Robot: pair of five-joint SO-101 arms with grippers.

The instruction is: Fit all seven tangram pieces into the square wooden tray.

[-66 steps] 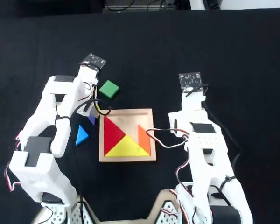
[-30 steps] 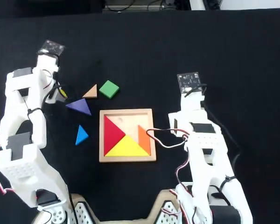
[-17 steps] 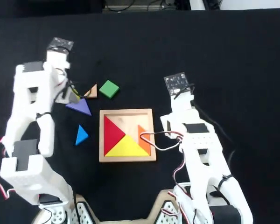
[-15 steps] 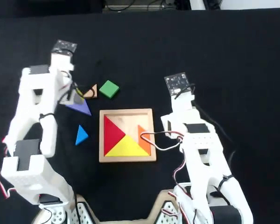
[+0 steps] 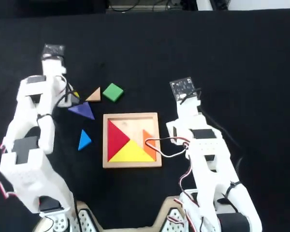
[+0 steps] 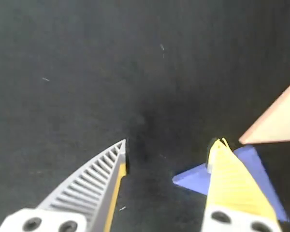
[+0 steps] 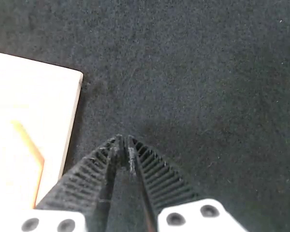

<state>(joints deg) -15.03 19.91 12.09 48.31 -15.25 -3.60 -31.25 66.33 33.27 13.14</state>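
Note:
The square wooden tray (image 5: 130,116) holds a red triangle (image 5: 117,137), a yellow triangle (image 5: 131,153) and an orange piece (image 5: 149,141). Left of it on the black cloth lie a purple triangle (image 5: 82,110), a tan triangle (image 5: 93,95) and a blue triangle (image 5: 84,139), and behind it a green square. My left gripper (image 5: 72,99) is open just left of the purple and tan triangles. In the left wrist view the gripper (image 6: 170,145) holds nothing, with its yellow finger over the purple triangle (image 6: 193,178) and the tan triangle (image 6: 278,121) beyond it. My right gripper (image 7: 123,140) is shut and empty beside the tray's (image 7: 34,96) right edge.
Black cloth covers the whole table, with open room behind and to the right of the tray. The right arm's red-white cable (image 5: 169,145) reaches over the tray's right rim.
The left arm left the tray's left side, and the purple triangle now lies farther left by the tan one. It neared them, then drew back slightly. The right arm shifted toward the tray.

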